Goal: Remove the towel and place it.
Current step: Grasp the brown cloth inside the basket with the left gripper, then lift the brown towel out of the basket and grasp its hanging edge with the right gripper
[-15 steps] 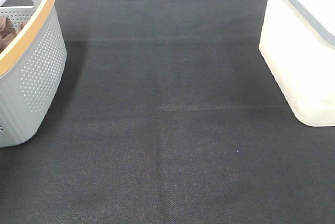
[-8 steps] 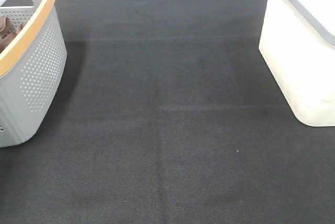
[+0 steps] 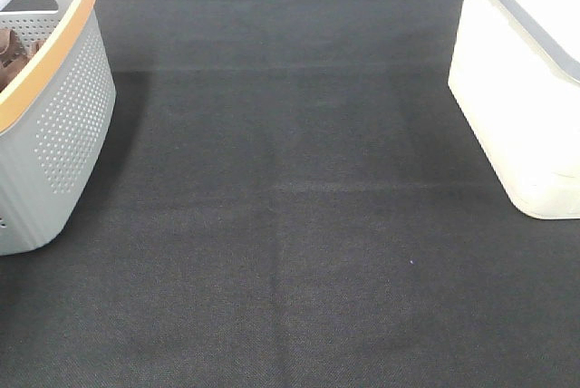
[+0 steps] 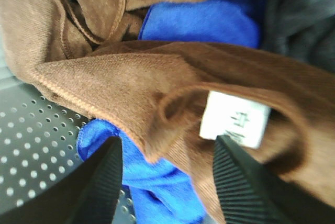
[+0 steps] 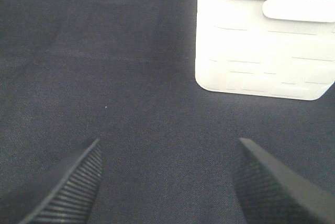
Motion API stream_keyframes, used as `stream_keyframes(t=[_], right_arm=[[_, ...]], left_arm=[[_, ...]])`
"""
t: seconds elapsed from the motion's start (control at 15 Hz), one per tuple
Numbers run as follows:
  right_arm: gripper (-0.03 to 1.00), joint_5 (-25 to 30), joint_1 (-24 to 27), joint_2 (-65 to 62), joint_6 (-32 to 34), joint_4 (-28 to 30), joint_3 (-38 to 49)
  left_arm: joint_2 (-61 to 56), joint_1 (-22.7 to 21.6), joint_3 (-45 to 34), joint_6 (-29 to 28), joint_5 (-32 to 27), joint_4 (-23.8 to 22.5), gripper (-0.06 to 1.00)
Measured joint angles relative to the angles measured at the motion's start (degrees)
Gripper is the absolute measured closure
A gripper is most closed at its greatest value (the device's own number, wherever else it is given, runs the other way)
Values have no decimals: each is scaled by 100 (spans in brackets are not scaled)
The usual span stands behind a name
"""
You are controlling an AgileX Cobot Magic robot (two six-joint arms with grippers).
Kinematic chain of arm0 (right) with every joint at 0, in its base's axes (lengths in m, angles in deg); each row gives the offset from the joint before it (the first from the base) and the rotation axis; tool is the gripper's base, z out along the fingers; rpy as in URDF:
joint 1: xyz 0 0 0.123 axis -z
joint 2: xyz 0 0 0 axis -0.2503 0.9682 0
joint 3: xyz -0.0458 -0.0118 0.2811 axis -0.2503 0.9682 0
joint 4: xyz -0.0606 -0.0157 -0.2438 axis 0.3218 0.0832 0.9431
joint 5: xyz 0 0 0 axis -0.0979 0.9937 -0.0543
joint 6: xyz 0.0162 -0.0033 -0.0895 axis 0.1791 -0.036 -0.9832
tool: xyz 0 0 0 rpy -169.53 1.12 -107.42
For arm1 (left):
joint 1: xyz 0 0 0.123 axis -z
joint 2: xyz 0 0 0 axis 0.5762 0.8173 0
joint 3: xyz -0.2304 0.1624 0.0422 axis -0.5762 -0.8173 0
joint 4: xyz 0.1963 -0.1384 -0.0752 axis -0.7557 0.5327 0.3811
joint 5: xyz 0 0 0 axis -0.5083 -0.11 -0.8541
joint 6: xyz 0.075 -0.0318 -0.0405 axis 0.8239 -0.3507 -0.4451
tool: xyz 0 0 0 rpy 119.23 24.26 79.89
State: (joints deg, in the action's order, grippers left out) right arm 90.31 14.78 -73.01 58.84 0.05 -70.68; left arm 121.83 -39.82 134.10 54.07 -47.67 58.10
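Two steps remain, by my judgement: nothing is lifted yet and nothing is placed. The towel (image 4: 157, 82), reddish-brown with a small white tag (image 4: 234, 124), lies crumpled inside the grey basket (image 3: 63, 116) at the upper left of the overhead frame, where only a brown scrap of it shows past the rim. The left gripper (image 4: 167, 182) is down in the basket. Its jaws stand apart on either side of a fold of towel just beside the tag, not pinching it (blue fabric shows between one pad and the fold). The right gripper (image 5: 167, 182) hovers wide and empty over the black mat (image 3: 290, 225). A blue cloth (image 4: 204, 20) lies under and against the towel, and a dark grey cloth (image 4: 303, 20) sits beside them; either could snag and ride up with the lift. A white lidded bin (image 3: 517, 116) stands at the right edge of the overhead frame, well apart from the basket.
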Motion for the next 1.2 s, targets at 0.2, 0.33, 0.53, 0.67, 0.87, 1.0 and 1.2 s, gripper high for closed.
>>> stream_keyframes(t=[0.2,0.33,0.53,0.67,0.87,1.0,1.2], right_arm=[[30,0,0,0,0,0,0],[30,0,0,0,0,0,0],[30,0,0,0,0,0,0],[30,0,0,0,0,0,0],[30,0,0,0,0,0,0],[30,0,0,0,0,0,0],[30,0,0,0,0,0,0]], left_arm=[[143,0,0,-6,476,-80,49],[201,0,0,-6,550,-80,50],[315,0,0,-6,561,-69,61],[321,0,0,-6,561,-17,83],[321,0,0,-235,476,86,94],[321,0,6,-796,321,86,94],[252,0,229,-2023,-115,80,94]])
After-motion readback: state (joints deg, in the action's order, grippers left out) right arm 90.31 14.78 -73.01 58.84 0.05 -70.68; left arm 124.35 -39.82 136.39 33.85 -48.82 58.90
